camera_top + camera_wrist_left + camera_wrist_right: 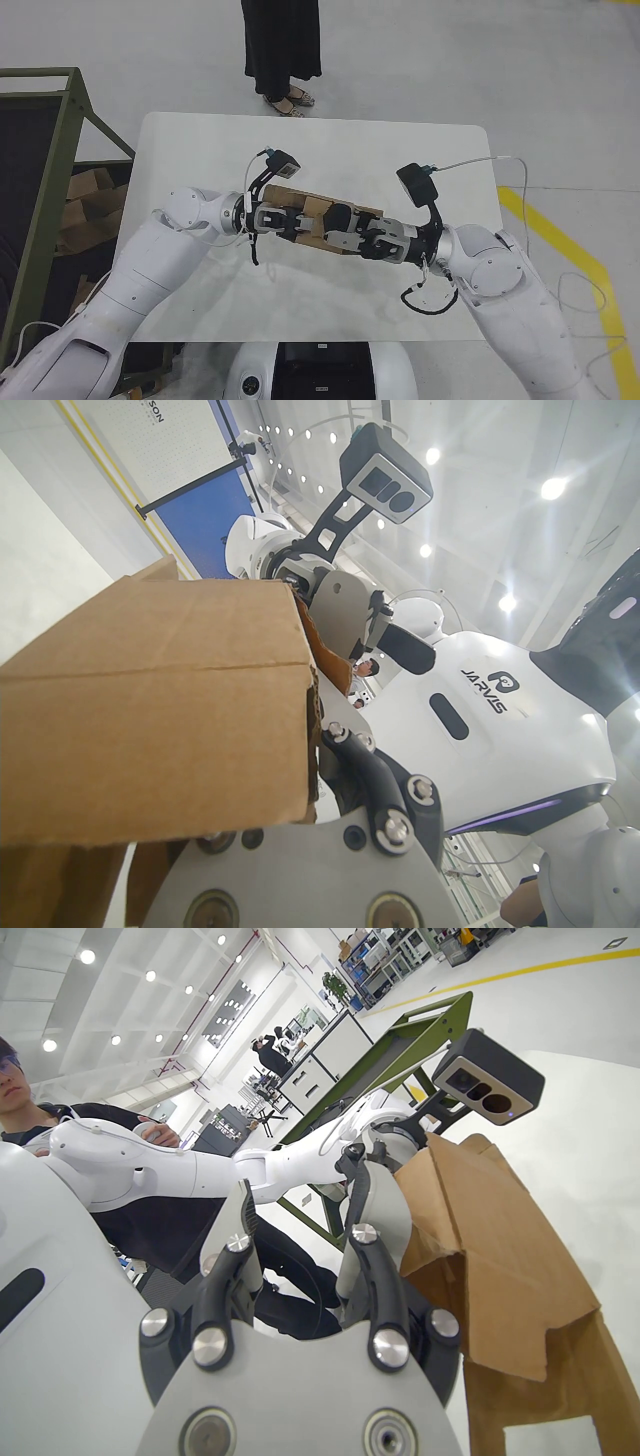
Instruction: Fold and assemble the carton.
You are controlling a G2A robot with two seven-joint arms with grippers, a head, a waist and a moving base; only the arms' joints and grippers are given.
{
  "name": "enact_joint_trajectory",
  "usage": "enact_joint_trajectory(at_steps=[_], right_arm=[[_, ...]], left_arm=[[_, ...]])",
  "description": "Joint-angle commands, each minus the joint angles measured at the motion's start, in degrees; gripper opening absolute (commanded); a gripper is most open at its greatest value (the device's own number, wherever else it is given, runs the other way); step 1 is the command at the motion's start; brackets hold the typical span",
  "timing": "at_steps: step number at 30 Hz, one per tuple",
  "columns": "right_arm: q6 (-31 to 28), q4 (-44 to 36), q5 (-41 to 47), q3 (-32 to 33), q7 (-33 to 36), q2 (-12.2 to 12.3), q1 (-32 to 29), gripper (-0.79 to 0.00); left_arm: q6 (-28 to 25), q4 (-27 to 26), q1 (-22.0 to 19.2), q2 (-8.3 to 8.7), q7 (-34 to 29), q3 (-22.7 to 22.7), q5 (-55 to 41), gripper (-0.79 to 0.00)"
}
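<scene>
A brown carton [315, 213] with loose flaps is held between my two arms over the middle of the white table [400, 300]. My left gripper [290, 222] comes in from the left and is shut on one carton wall [150, 710]; one black finger [372, 772] shows beside it and the other is hidden behind the cardboard. My right gripper [342, 233] is at the carton's other end. Its fingers stand open [310, 1198] with nothing between them, and the outer side of one finger [380, 1208] lies against a torn flap [480, 1248].
A green metal cart [45, 150] with cardboard pieces [90, 200] stands off the table's left side. A person [283, 50] stands at the far edge. A yellow line [560, 240] runs on the floor to the right.
</scene>
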Motion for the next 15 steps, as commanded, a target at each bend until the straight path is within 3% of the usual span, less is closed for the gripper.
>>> enact_joint_trajectory(at_steps=[1,15], right_arm=[[0.11,0.18,-0.17,-0.22,-0.21,-0.01,0.25,-0.428],[0.08,-0.01,-1.87,-1.03,-1.72,0.0,1.17,-0.437]], left_arm=[[0.02,0.07,-0.1,0.01,-0.01,0.1,-0.08,-0.785],[0.17,0.65,-0.86,-0.16,-0.17,0.89,-0.58,-0.785]])
